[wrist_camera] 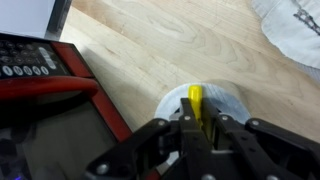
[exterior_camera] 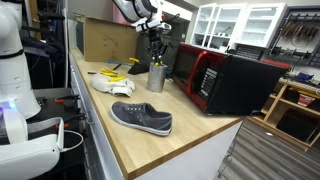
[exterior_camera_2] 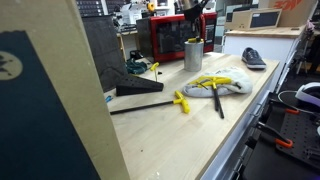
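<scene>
- Placement looks like the step in hand: the black Robotiq gripper (exterior_camera: 155, 52) hangs directly over the grey cylindrical metal cup (exterior_camera: 157, 77), which stands on the light wooden table (exterior_camera: 195, 125).
- Its fingers are pressed together on a slim yellow tool (wrist_camera: 195, 100), pinching it above the cup's pale round rim (wrist_camera: 232, 102). The tip is already inside.
- Seen from the cup in an exterior view, the red-and-black microwave (exterior_camera: 225, 80) sits at three o'clock, the grey slip-on shoe (exterior_camera: 140, 117) at six o'clock, and the crumpled white cloth (exterior_camera: 112, 82) with yellow-handled tools on it at nine o'clock.
- As a judgement, the next move calls for a short, straight descent centred on the rim, then a release, without nudging the cup towards the microwave.
- The wrist view shows the yellow tool in the grip; in both exterior views it is small but visible.
- Only the exterior views show the shoe and the cup's full height (exterior_camera_2: 193, 53).
</scene>
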Motion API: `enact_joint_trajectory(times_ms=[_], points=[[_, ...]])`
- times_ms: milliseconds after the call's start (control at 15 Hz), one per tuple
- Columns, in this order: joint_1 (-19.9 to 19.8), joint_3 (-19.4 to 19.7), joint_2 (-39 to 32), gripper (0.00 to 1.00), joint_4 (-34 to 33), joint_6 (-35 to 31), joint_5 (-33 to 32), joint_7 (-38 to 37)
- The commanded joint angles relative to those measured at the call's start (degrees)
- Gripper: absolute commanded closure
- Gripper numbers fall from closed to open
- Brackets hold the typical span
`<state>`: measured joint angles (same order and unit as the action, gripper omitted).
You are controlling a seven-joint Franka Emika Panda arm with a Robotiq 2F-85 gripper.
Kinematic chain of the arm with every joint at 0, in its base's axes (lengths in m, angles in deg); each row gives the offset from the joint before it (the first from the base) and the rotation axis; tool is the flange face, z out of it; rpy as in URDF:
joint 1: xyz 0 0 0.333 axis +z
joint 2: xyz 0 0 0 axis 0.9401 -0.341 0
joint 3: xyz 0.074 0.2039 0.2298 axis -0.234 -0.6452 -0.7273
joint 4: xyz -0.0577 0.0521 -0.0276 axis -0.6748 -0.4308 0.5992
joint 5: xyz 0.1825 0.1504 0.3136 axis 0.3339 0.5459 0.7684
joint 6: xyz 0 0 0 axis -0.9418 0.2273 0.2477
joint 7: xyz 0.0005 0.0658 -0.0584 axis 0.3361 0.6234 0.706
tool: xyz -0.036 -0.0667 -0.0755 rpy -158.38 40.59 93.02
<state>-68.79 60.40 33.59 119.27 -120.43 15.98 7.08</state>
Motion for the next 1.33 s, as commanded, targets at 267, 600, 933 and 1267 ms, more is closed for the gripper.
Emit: enact_joint_trajectory(times_ms=[267, 600, 933, 1267], points=[[1.89, -1.03, -4.93, 0.96, -6.8, 3.82, 0.43, 3.44], [1.58, -0.86, -3.94, 0.96, -6.4, 5.95, -0.1, 7.9], [1.57, -0.89, -2.48, 0.96, -4.43, 6.03, -0.56, 9.86], [1.12, -0.49, -1.12, 0.96, -2.15, 5.59, -1.18, 10.04]])
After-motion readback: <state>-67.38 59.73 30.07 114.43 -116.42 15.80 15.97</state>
